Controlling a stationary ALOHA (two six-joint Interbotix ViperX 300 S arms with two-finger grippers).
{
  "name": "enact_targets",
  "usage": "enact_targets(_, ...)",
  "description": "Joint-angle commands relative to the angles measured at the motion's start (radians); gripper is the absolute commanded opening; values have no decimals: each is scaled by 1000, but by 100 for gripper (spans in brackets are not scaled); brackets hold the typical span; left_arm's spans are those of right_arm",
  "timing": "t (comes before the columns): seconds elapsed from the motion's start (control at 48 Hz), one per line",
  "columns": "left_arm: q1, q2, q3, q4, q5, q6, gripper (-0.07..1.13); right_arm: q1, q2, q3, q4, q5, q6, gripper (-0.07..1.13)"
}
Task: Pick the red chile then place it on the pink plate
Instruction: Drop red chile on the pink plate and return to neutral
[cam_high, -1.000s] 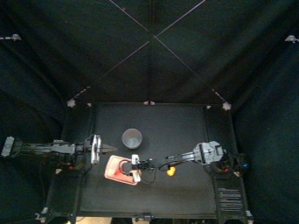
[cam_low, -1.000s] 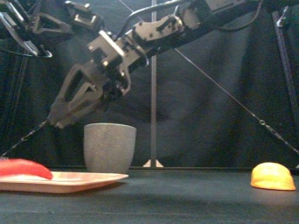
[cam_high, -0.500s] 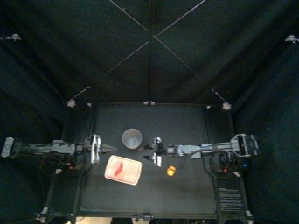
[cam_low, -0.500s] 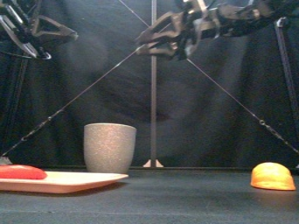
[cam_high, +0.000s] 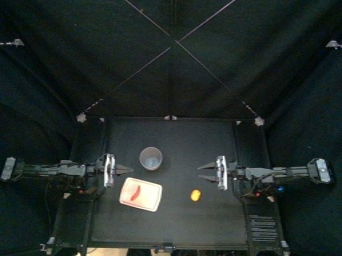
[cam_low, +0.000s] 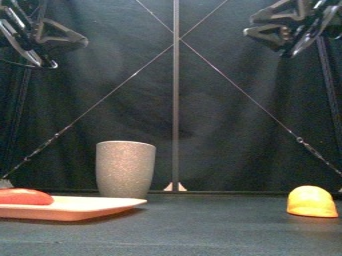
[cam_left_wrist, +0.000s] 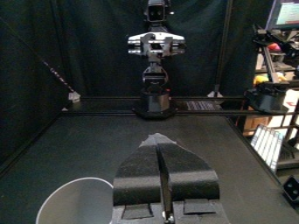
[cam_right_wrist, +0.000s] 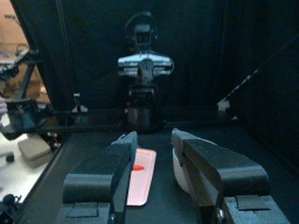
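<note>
red chile (cam_low: 27, 196) sits on pink plate (cam_low: 96, 206), looks done. right fingers (cam_right_wrist: 111, 164) open and empty, left fingers (cam_left_wrist: 142, 171) shut. i'd just park.

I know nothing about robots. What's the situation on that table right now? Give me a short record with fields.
red chile: lying on the pink plate
grey cup: upright, behind the plate
yellow toy: lying alone, right of the plate
left gripper: shut, empty, at the left side
right gripper: open, empty, at the right side
task: chile appears placed
</note>
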Motion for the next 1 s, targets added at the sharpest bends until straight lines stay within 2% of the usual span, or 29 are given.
enact_targets(0.021,2,2,-11,5,-5,2,-3,0,-115,48,-2,8,-2,78)
enact_targets(0.354,3,-2,-6,8,-5,2,-3,-8,-178,46,-6,104,-3,78)
enact_targets(1.0,8,-3,-5,15,-5,2,-3,-38,-160,55,-6,107,-3,78)
